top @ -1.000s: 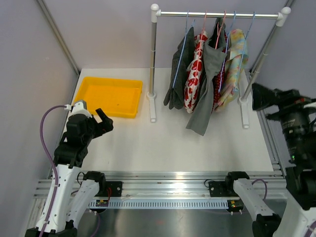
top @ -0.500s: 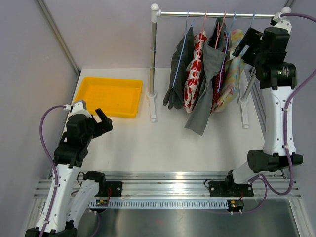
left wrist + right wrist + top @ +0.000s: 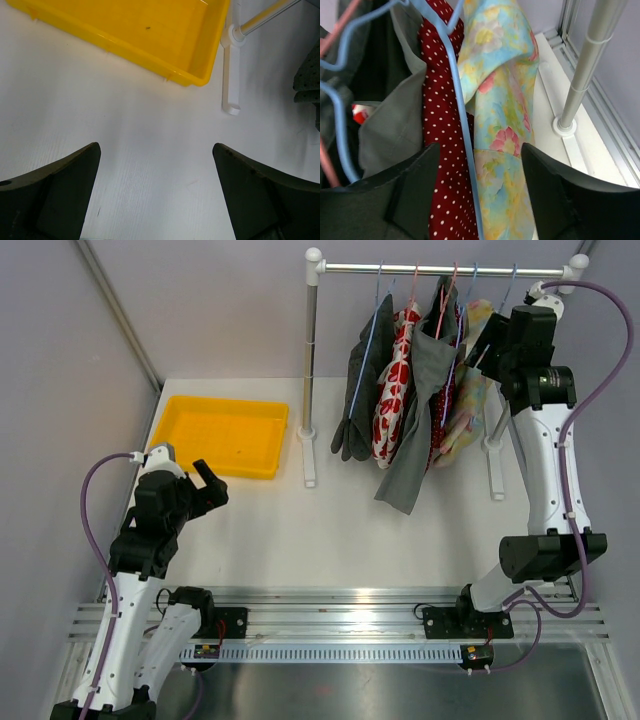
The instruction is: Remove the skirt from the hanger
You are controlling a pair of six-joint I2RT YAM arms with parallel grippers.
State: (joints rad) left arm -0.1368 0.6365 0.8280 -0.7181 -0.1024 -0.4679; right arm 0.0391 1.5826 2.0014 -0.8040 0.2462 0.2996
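Several garments hang on hangers from a rail (image 3: pixel 440 269) at the back: dark grey (image 3: pixel 360 380), red-and-white floral (image 3: pixel 395 385), grey (image 3: pixel 418 420), red polka-dot (image 3: pixel 447 405) and pastel floral (image 3: pixel 472 375). I cannot tell which is the skirt. My right gripper (image 3: pixel 487 340) is raised beside the rightmost garments. In the right wrist view it (image 3: pixel 480 147) is open, its jaws straddling a blue hanger wire (image 3: pixel 456 90), with the pastel floral fabric (image 3: pixel 502 100) and the polka-dot fabric (image 3: pixel 442 125) between them. My left gripper (image 3: pixel 207 485) is open and empty above the table (image 3: pixel 155 150).
A yellow tray (image 3: pixel 220 435) sits at the back left, also in the left wrist view (image 3: pixel 150 30). The rack's white feet (image 3: pixel 230 85) and posts (image 3: pixel 311 350) stand on the table. The right post (image 3: pixel 587 65) is close beside my right gripper.
My right arm has swung over and down from the near right edge to the rack's right end and closed in on the rightmost garments. The left arm has not moved.
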